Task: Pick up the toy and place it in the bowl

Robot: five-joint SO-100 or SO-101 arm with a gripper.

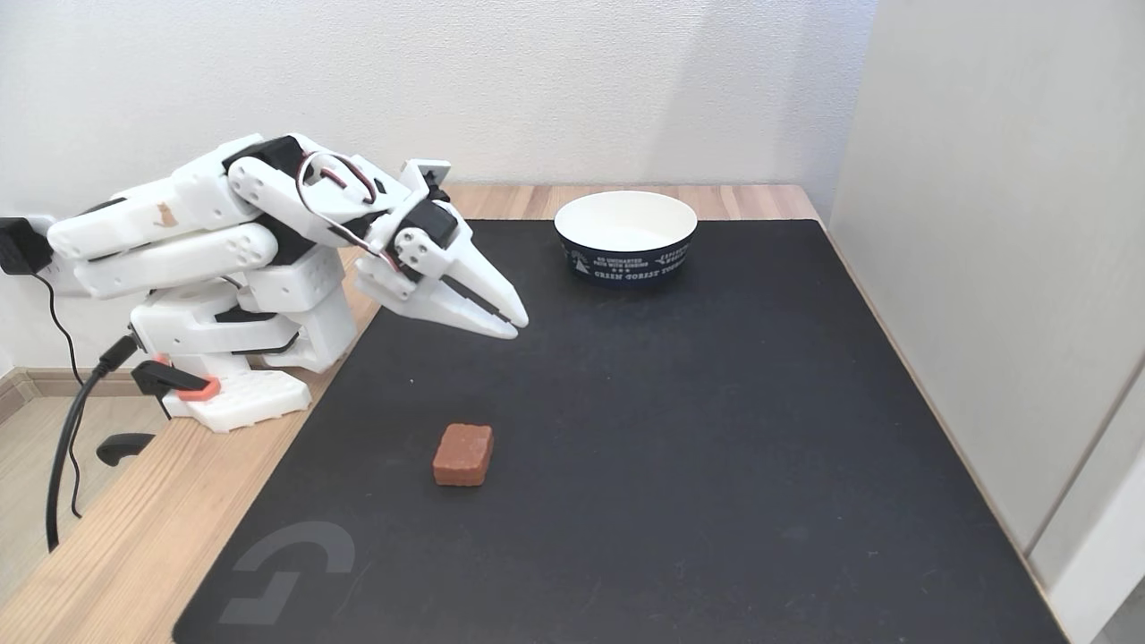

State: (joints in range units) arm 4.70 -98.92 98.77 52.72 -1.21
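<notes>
Nearest me: black mat (pixel 680 465), matte, logo at its front corner. On it, the toy (pixel 463 454): small reddish-brown block, rounded corners, brick-like texture; I judge it light, stiff, grippy, best pinched across its short sides. Bowl (pixel 625 234): round paper, white inside, navy outside, far back, empty. Gripper (pixel 517 324): white plastic, jaws nearly closed, holding nothing, raised behind the toy.

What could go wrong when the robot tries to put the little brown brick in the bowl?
1. The toy is small and lies apart from the pincer, whose jaws look nearly shut; if they don't open in time, they might just push it across the black mat.
2. The bowl looks light and sits near the mat's far edge, so a bump could slide or tip it.
</notes>
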